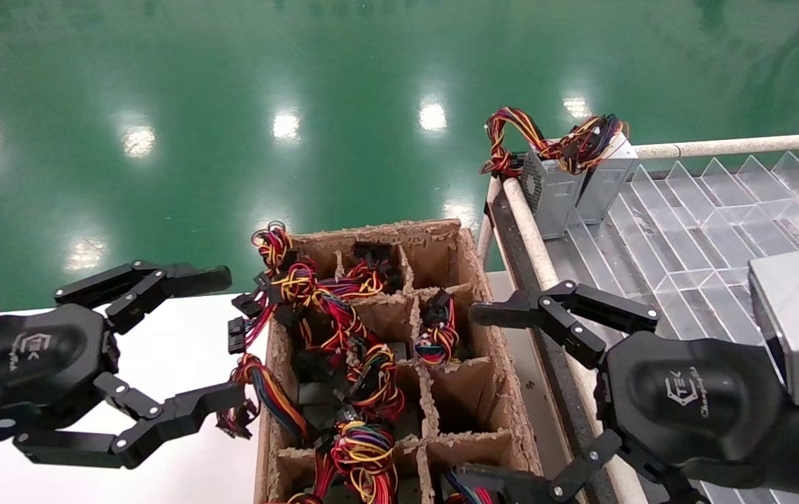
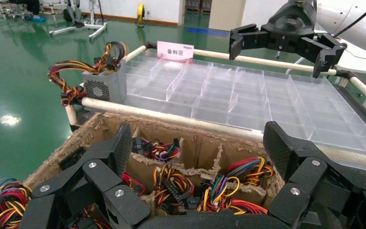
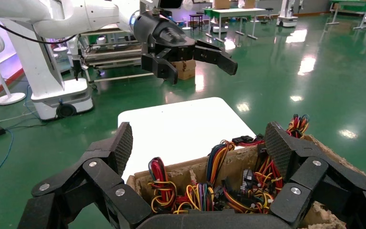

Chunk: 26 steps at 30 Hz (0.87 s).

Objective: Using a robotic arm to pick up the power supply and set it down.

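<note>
Released fingers [image 1: 581, 308] on the right gripper [image 1: 483, 399], splayed wide with nothing between them, low in the right half of the head view. Hanging over the right-hand edge of the cardboard crate [image 1: 469, 280], tips aimed toward the frame's left. Behind them a black palm with a white logo, then the silver wrist block [image 1: 798, 322] at the right margin.

Same posture on the left gripper [image 1: 227, 339] at lower left: fingers apart, empty, poised above the white surface [image 1: 175, 336] just beside the crate's left wall.

Inside the crate, divided cells full of dark units with tangled multicoloured wires (some spilling over the left rim).

Power supply [image 1: 609, 185] well apart from both grippers, in the upper right of the head view. Standing on end in the far corner of the clear partitioned tray [image 1: 686, 210], long axis upright, wire end up, yellow-orange bundle [image 1: 581, 147] piled on top. Touching or nearly touching the vented grey box [image 1: 550, 196] on its left side in the frame.

Glossy green floor [image 1: 231, 84] beyond.
</note>
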{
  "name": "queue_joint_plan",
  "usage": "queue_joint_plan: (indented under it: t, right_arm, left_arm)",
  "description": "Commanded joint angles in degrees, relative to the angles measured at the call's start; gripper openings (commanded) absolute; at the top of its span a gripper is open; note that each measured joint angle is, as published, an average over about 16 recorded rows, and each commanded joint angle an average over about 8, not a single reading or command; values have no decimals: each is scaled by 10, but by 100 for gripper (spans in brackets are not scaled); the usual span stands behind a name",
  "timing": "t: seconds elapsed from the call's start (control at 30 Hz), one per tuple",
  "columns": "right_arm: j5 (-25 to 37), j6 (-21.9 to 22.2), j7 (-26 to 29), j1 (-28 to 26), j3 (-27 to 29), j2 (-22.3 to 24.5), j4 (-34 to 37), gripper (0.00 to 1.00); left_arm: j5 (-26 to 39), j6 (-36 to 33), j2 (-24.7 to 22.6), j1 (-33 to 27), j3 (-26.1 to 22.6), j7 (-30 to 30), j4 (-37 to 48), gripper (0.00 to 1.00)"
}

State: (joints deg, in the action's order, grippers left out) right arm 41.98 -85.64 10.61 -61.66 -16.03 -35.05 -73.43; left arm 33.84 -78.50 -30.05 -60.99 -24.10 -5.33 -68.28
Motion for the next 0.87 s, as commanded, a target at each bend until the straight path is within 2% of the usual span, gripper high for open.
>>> queue_joint_plan:
  t: [0.03,0.87]
  right_arm:
    - [0,0,0,0,0,0,0,100]
    - [1,0,-1,-1,0,0,1,100]
  left_arm:
    - [0,0,0,0,0,0,0,100]
    - [0,0,0,0,0,0,0,100]
